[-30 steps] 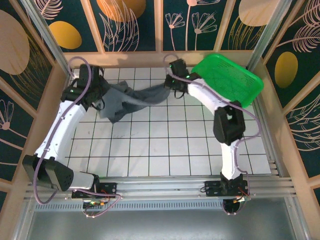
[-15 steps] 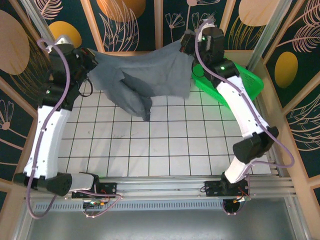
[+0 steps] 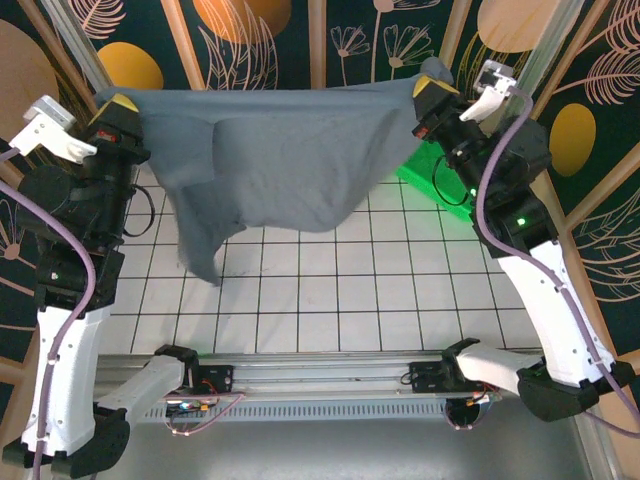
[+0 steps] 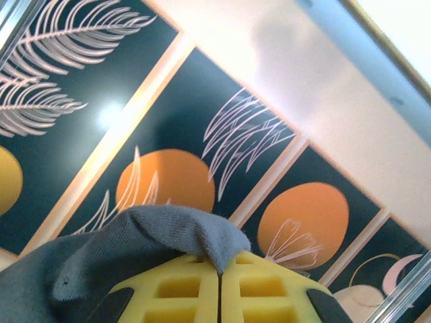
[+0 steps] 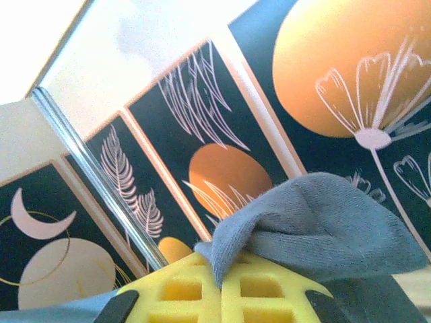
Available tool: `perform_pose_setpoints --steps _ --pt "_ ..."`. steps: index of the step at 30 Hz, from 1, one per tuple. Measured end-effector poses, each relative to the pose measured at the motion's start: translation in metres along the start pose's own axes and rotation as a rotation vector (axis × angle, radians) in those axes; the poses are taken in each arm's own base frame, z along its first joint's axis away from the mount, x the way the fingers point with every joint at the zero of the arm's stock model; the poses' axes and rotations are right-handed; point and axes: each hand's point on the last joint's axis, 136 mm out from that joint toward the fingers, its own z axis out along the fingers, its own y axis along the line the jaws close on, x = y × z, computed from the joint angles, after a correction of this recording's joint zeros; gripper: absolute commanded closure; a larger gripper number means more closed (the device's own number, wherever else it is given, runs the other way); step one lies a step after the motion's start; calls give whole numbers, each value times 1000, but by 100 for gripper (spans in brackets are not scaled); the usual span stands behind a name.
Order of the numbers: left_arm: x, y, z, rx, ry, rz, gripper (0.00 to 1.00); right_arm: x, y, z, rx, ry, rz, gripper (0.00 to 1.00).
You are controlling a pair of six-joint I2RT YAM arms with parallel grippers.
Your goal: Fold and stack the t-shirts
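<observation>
A slate blue-grey t-shirt hangs stretched high over the tiled table, held by its top edge between both arms. My left gripper is shut on its left end. My right gripper is shut on its right end. A lower flap of the shirt dangles down at the left. In the left wrist view the yellow fingers pinch a fold of the t-shirt, the gripper pointing up at the wall panels. In the right wrist view the gripper clamps a bunched fold of the t-shirt.
A green mesh basket sits at the back right, mostly hidden behind the cloth and the right arm. The white tiled table lies below. Patterned wall panels and metal frame posts enclose the space.
Both arms have risen and swung apart, lifting the t-shirt off the table and pulling it from a bunched strip into a wide hanging sheet.
</observation>
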Motion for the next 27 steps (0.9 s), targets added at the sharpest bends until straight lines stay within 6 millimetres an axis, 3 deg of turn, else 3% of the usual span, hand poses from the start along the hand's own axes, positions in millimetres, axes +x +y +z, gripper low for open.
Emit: perform_pose_setpoints --steps 2,5,7,10,12,13,15,17,18,19,21,23,25,27 --pt "-7 -7 9 10 -13 -4 95 -1 1 3 -3 -7 -3 100" --pt "-8 -11 34 -6 -16 -15 98 3 -5 27 17 6 -8 100" --pt "-1 -4 57 -57 -6 -18 100 13 -19 53 48 27 -12 100" --pt "30 26 103 -189 42 5 100 45 -58 97 124 86 -14 100" --pt "70 62 139 -291 105 39 96 84 -96 133 187 162 -6 99" --pt "94 84 156 -341 147 56 89 102 -112 148 212 199 3 85" --pt "149 141 189 -452 255 92 62 149 -157 185 267 306 32 51" --pt "197 198 220 -546 358 106 36 189 -196 217 310 394 56 39" --pt "222 231 235 -599 411 112 26 208 -215 230 330 429 66 37" --pt "239 251 243 -630 447 115 22 229 -234 237 354 472 78 37" --pt "277 296 250 -700 539 120 20 272 -268 237 411 569 102 37" --pt "310 325 235 -767 651 128 20 317 -293 215 484 699 136 40" --pt "331 336 212 -810 745 138 20 353 -306 191 536 798 173 43" --pt "345 332 182 -819 819 142 21 383 -315 163 588 881 210 48"
